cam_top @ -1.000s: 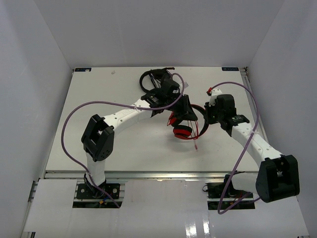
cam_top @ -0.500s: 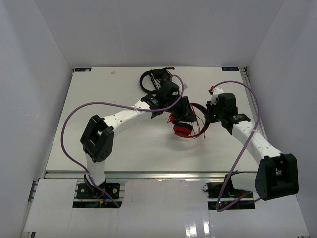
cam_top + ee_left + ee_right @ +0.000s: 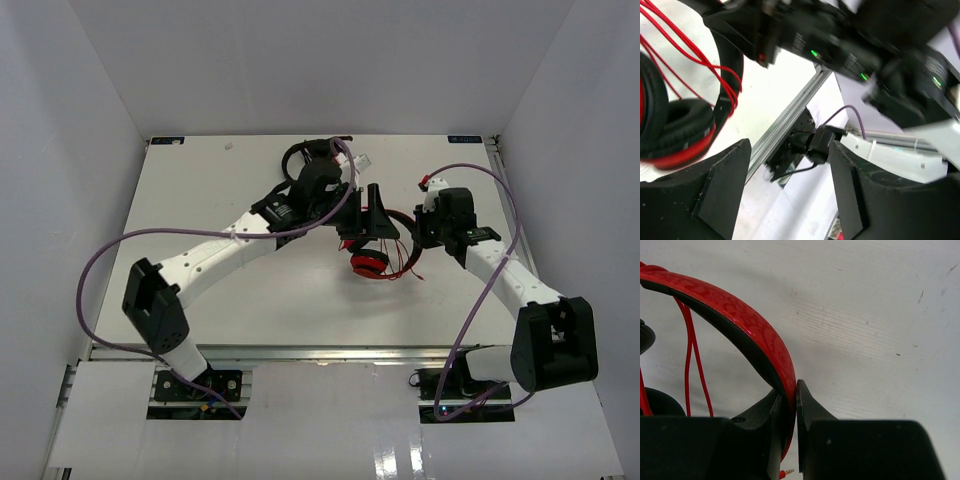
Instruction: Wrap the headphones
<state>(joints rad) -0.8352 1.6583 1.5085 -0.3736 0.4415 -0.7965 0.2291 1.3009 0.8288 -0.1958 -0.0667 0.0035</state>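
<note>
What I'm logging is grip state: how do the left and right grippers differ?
The left gripper has jaws wide apart, empty; the right gripper has jaws shut on the red headband. The left sits beside an ear cup, the right at the band. Both are at the headphones.

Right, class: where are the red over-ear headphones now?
In the top view, the red over-ear headphones lie right of table centre, between the left gripper and the right gripper, which clamps their band.

Red, black, white
A faint swirl pattern covers the red over-ear headphones (image 3: 740, 322), inner band black; white table (image 3: 865, 315).
</note>
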